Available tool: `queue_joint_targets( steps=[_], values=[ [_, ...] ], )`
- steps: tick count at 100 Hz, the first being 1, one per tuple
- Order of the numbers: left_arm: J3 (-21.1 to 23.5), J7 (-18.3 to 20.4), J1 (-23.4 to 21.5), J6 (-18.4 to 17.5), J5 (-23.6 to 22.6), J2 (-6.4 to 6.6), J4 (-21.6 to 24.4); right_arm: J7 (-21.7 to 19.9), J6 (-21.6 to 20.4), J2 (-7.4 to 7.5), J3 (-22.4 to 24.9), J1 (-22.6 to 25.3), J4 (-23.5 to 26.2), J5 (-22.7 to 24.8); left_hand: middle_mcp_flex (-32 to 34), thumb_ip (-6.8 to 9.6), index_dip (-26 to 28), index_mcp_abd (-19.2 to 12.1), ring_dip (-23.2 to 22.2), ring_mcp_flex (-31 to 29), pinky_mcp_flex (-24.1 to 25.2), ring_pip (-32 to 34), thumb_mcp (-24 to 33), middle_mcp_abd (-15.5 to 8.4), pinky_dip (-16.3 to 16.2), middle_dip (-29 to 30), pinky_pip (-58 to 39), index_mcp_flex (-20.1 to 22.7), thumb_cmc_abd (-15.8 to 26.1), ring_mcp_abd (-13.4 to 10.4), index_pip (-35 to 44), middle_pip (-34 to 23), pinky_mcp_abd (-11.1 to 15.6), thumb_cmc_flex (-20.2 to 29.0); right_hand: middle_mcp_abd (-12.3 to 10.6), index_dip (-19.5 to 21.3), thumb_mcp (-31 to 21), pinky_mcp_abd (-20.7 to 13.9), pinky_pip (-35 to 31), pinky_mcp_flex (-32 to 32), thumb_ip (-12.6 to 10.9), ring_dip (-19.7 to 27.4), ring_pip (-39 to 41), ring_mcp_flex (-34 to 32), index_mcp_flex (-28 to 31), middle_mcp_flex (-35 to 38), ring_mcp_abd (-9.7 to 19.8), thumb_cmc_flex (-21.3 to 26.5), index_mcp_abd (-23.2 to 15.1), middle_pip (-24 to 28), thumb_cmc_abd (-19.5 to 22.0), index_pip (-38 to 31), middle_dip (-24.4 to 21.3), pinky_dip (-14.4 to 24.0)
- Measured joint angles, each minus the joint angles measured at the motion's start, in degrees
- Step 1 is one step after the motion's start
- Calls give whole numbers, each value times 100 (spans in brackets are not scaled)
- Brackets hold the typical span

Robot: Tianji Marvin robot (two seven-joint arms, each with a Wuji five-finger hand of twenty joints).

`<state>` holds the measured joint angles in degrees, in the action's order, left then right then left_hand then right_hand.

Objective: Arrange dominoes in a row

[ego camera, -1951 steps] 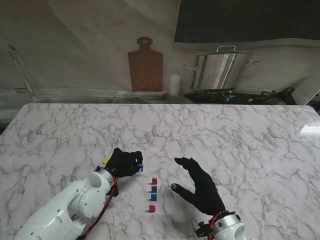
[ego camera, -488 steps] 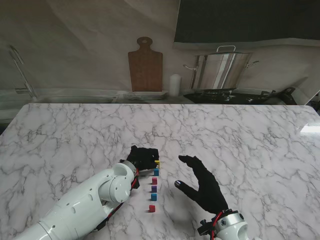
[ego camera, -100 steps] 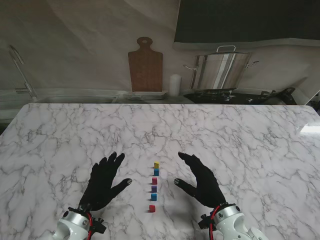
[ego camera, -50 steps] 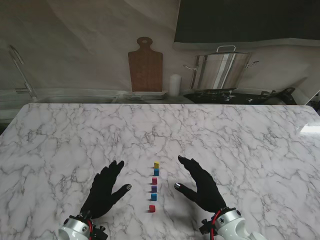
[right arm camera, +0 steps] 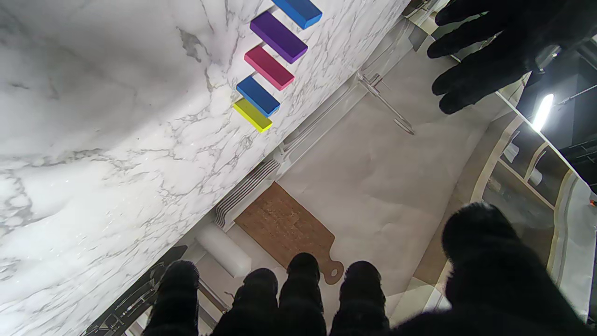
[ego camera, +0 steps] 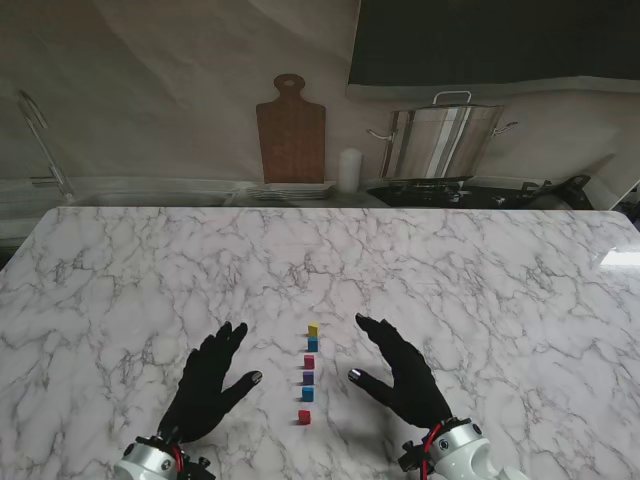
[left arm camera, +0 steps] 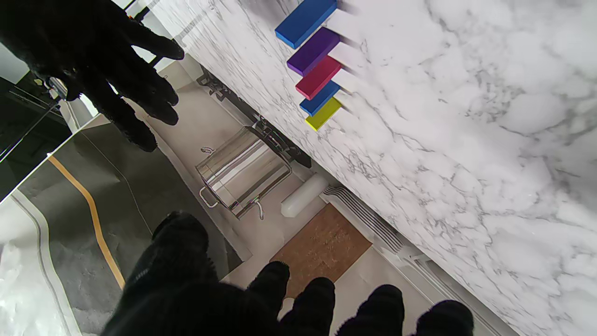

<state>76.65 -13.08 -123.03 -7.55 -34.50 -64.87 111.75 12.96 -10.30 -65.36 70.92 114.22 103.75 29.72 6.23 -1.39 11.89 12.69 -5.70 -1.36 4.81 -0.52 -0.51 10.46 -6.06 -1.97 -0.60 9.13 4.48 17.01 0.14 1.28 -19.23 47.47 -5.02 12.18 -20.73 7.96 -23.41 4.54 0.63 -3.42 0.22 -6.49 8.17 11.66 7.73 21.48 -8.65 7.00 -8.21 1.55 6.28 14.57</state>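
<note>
Several small dominoes stand in a row running away from me on the marble table (ego camera: 470, 270). The nearest is a red domino (ego camera: 304, 416), then a blue domino (ego camera: 308, 393), a purple domino (ego camera: 308, 377), a pink-red domino (ego camera: 309, 361), another blue domino (ego camera: 313, 344) and a yellow domino (ego camera: 313, 328) farthest. My left hand (ego camera: 208, 385) lies open to the left of the row, fingers spread. My right hand (ego camera: 400, 375) lies open on the row's right. Neither touches a domino. The wrist views show the yellow domino (left arm camera: 323, 114) (right arm camera: 252, 115) at the row's end.
Beyond the table's far edge stand a wooden cutting board (ego camera: 291, 128), a white cylinder (ego camera: 348, 170), a steel pot (ego camera: 442, 138) on a hob, and a stack of plates (ego camera: 290, 190). A tap (ego camera: 38, 140) is at the far left.
Over the longer span my left hand set a blue and a yellow domino at the row's far end, then drew back and opened. In the last second both hands shifted only slightly.
</note>
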Motion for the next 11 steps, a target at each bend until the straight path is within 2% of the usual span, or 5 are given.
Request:
queue_joint_targets(
  steps=[11],
  values=[
    [8, -1, -24, -10, 0, 0, 11, 6, -1, -2, 1, -1, -5, -21, 0, 0, 0, 0, 1, 0, 0, -4, 0, 0, 9, 1, 0, 0, 1, -6, 0, 0, 0, 1, 0, -1, 0, 0, 0, 1, 0, 0, 0, 0, 0, 0, 0, 0, 0, 0, 0, 0, 0, 11]
  ],
)
